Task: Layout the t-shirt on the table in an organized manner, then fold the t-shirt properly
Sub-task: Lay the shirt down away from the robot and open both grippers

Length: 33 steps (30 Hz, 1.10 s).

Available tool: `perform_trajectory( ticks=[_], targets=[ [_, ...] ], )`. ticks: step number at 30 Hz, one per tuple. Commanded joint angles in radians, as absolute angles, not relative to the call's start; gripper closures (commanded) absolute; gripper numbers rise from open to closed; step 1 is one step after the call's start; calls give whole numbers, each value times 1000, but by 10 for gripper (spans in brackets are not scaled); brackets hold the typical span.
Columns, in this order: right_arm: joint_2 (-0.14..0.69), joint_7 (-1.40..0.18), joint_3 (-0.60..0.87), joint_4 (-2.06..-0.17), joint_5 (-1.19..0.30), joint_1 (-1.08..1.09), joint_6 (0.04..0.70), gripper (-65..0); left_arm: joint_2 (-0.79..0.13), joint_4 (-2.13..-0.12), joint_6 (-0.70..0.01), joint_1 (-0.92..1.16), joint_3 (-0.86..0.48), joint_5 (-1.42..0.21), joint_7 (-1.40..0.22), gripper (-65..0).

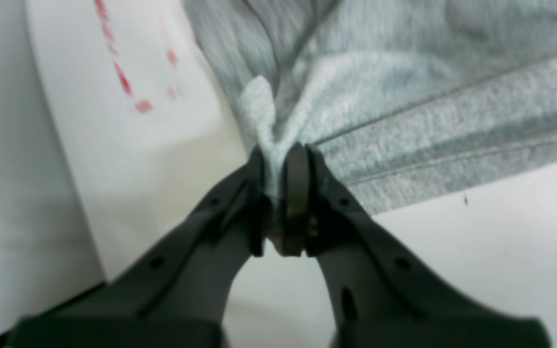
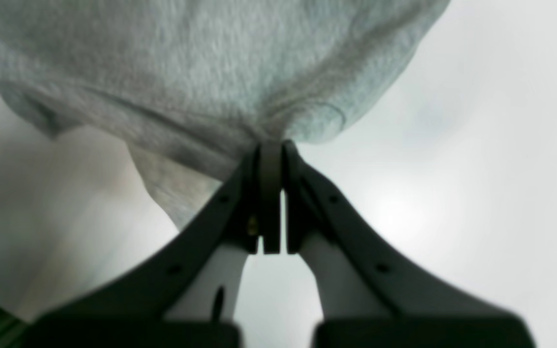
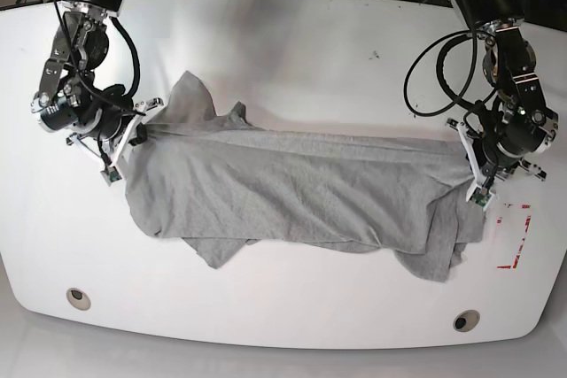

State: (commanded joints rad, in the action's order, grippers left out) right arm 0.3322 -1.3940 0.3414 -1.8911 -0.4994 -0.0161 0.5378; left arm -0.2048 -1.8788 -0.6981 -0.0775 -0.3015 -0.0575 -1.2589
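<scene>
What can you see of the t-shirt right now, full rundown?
The t-shirt is heather-grey, soft-looking knit, heavily wrinkled. It is stretched sideways across the middle of the white table, not yet flat: layers overlap, and flaps stick out at the front and at its upper left in the base view. The left end effector pinches a stitched hem corner beside the red dashes; the right end effector pinches the opposite end.

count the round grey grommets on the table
2. One grommet sits near the table's front edge below the right gripper; the other grommet sits at the front edge below the left gripper. The t-shirt could hide more.
</scene>
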Motion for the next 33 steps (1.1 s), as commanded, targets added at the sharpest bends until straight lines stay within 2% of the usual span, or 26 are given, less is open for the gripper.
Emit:
perform_trajectory(
  ticks=[13, 18, 22, 28, 33],
  targets=[
    [309, -1396, 340, -1920, -499, -206, 538, 0, -205, -1879, -698, 148, -302, -58, -1210, -38],
    [303, -1396, 335, -1916, -499, -249, 538, 0, -179, -1879, -698, 211, -302, -58, -1190, -38],
    [303, -1396, 274, -1914, -495, -268, 538, 0, -171, -1877, -698, 260, -303, -53, -1162, -38],
    [303, -1379, 249, -1914, -495, -291, 538, -113, -170, -1877, -698, 305, -303, -53, -1132, -38],
    [303, -1372, 251, -1916, -496, -294, 538, -132, -170, -1877, -698, 308, -303, -53, -1130, -38]
  ],
)
